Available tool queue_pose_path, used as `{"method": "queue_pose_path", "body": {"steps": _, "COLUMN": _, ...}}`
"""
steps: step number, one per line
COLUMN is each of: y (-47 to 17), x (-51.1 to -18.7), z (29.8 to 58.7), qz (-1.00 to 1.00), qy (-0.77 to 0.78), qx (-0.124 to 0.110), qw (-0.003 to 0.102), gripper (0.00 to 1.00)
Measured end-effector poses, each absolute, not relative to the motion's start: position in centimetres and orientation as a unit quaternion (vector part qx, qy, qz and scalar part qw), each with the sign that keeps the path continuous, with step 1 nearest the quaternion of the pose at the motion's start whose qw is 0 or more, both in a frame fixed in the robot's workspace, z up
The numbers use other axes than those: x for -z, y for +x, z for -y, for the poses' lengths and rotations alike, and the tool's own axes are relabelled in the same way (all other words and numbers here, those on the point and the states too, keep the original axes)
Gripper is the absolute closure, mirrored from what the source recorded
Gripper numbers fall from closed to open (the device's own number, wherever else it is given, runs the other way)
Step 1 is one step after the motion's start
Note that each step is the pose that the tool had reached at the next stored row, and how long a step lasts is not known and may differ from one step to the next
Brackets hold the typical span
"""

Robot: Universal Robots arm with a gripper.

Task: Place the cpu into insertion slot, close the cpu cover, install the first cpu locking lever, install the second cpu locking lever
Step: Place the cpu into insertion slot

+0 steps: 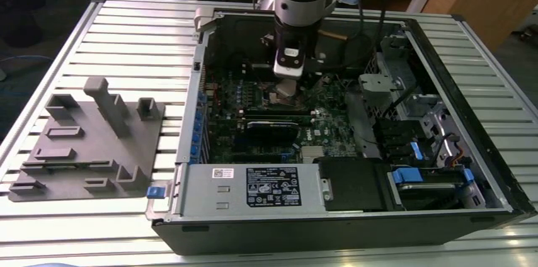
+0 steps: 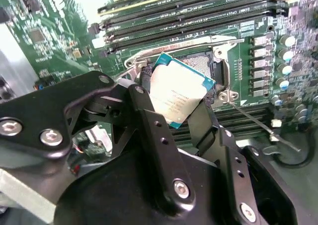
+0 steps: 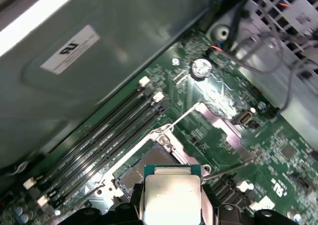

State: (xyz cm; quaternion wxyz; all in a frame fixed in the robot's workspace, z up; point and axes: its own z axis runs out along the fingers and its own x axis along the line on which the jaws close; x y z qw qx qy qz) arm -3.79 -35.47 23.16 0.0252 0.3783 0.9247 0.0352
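Confirm that the jaws of the gripper [image 2: 174, 103] are closed on the one cpu [image 2: 180, 92], gripping two opposite edges and holding it tilted. The one insertion slot [image 2: 204, 66] lies close below the cpu, uncovered. The one cpu cover [image 3: 221, 125] stands folded open beside the slot.

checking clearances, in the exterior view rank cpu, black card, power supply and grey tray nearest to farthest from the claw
1. cpu, held in the claw
2. black card, inside the case
3. power supply, case's near edge
4. grey tray, outside the case, exterior view's left
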Motion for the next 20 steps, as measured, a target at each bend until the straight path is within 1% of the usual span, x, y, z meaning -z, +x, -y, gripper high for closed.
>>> {"method": "queue_pose_path", "body": {"steps": 20, "y": -3.79, "x": -23.05, "z": 35.47, "qz": -0.879, "qy": 0.476, "qx": -0.028, "qw": 0.03, "gripper": 0.46}}
